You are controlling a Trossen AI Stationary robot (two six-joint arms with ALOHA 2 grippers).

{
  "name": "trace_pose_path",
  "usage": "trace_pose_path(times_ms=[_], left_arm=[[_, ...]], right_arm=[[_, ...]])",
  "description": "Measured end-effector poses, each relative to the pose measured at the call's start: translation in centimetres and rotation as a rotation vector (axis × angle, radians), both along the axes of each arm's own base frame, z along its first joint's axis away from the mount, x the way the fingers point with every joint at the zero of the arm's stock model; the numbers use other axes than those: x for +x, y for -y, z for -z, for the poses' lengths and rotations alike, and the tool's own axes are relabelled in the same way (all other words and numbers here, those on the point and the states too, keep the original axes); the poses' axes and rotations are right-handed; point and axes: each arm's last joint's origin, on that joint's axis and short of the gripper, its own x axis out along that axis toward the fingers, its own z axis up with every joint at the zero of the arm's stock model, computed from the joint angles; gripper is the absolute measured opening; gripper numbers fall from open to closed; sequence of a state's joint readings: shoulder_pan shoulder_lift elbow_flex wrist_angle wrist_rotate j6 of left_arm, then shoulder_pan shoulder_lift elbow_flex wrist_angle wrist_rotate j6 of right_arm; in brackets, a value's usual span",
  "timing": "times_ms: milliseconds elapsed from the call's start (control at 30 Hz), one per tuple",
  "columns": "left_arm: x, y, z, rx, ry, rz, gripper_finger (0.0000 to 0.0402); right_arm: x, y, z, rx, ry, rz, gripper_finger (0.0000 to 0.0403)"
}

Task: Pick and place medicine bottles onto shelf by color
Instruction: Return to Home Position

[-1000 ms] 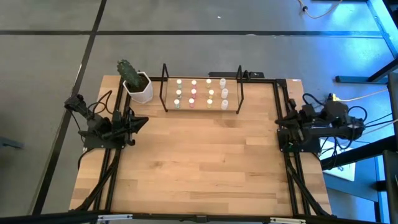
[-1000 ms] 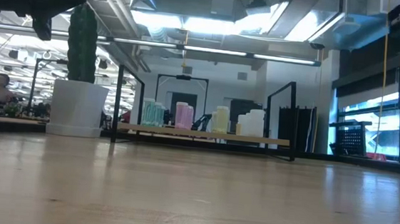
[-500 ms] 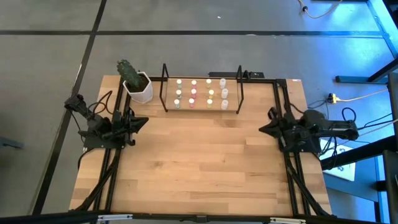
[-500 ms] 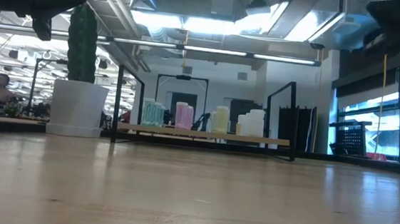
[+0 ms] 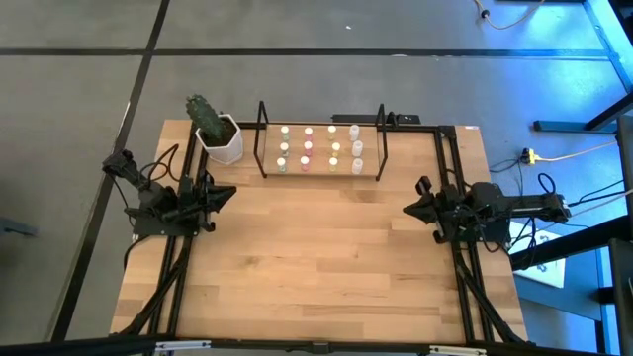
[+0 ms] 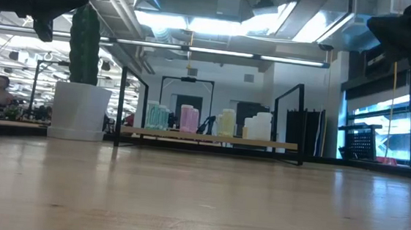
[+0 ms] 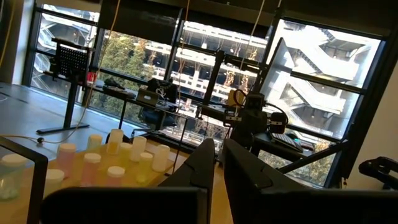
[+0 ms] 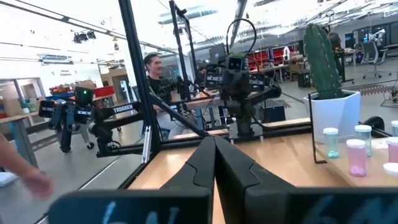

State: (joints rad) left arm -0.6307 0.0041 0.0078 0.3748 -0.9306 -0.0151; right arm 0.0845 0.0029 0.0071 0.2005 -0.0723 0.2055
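Bottles stand on the shelf at the counter's far edge. They are sorted into four lines by colour, three to a line. In the high view the lines run green, pink, yellow, white from left to right. A cactus pot sits just beside the shelf's left end. Left hand hangs above the counter's left side, well apart from the shelf, pointing inward. Its fingers hold nothing and show a thin slit between them. Right hand hangs at the counter's right side, also pointing inward and clear of the shelf. Its fingers are pressed together, empty. The right wrist view shows a person in the room beyond.
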Motion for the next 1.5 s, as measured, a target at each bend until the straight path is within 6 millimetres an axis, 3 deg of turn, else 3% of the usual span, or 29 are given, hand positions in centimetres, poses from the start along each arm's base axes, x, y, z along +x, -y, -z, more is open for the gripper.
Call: trace_pose_path(times_ms=[567,1200,1500], left_arm=[[0.00,0.00,0.00,0.000,0.000,0.000,0.0001],[0.00,0.00,0.00,0.000,0.000,0.000,0.0031],[0.00,0.00,0.00,0.000,0.000,0.000,0.0020]], right_arm=[[0.11,-0.01,0.62,-0.009,-0.067,0.001,0.0012],[0.10,-0.01,0.60,-0.010,-0.066,0.001,0.0012],[0.11,-0.01,0.60,-0.010,-0.066,0.001,0.0012]])
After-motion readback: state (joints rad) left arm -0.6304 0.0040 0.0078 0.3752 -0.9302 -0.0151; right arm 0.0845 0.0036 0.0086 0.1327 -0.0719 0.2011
